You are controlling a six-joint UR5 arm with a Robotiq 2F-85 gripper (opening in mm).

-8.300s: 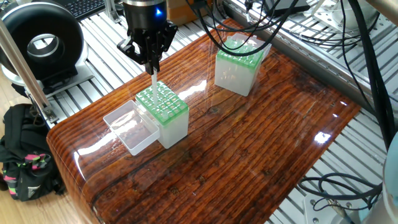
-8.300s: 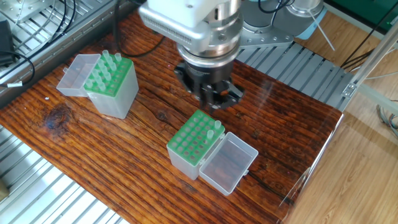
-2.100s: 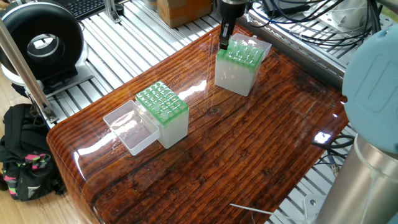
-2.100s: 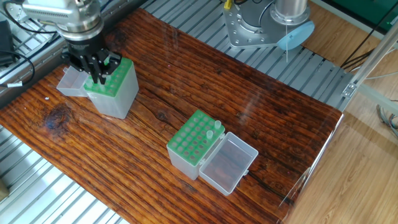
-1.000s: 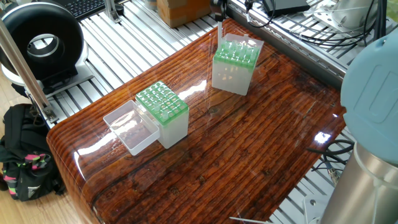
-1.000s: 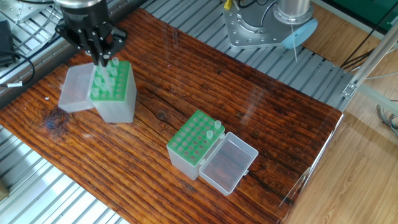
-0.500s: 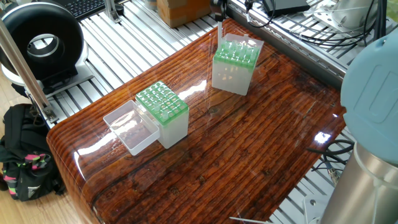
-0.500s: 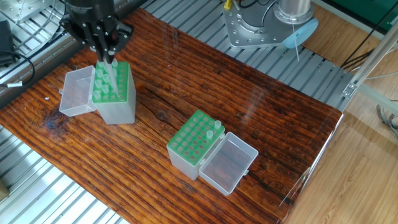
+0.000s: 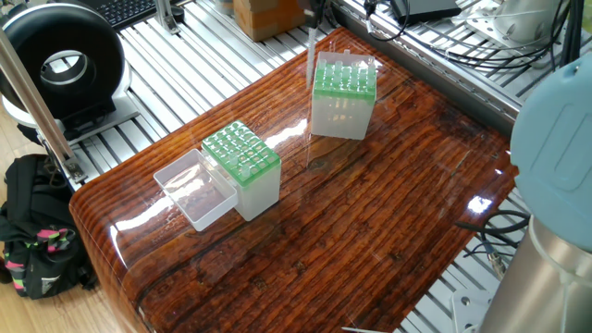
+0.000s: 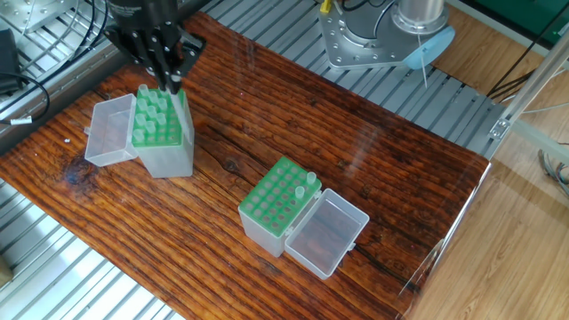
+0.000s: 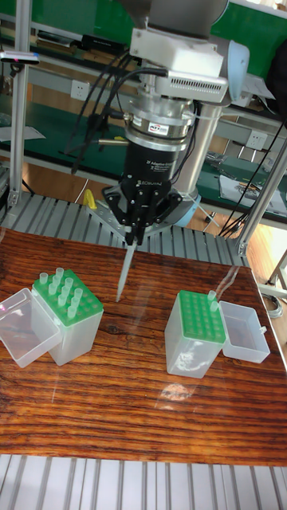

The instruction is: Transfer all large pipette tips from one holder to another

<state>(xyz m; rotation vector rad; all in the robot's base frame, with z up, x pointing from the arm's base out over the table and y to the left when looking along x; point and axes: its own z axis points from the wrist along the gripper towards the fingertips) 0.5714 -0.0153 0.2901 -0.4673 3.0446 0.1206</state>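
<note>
Two holders stand well apart on the table point(image 11: 151, 414) (lids beside them); left one point(image 11: 72, 319) fuller than right point(image 11: 195, 335).

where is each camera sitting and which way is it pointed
One fixed view: high off a table corner, looking down its length at both tip boxes; grey-blue arm body at right.
The other fixed view: high on the opposite side, looking down; gripper and arm base show.
Tall fixed view: low at the table's long edge, facing the arm; gripper holds a pipette tip.
All share the fuller box and the nearly empty box.

One translucent whitish large pipette tip point(image 11: 123, 275) hangs upright in the air, point down, above the table. Others point(image 11: 60, 291) stand in one green holder point(image 11: 69, 307); two tips stand at the corner of the other holder point(image 11: 197, 318)
</note>
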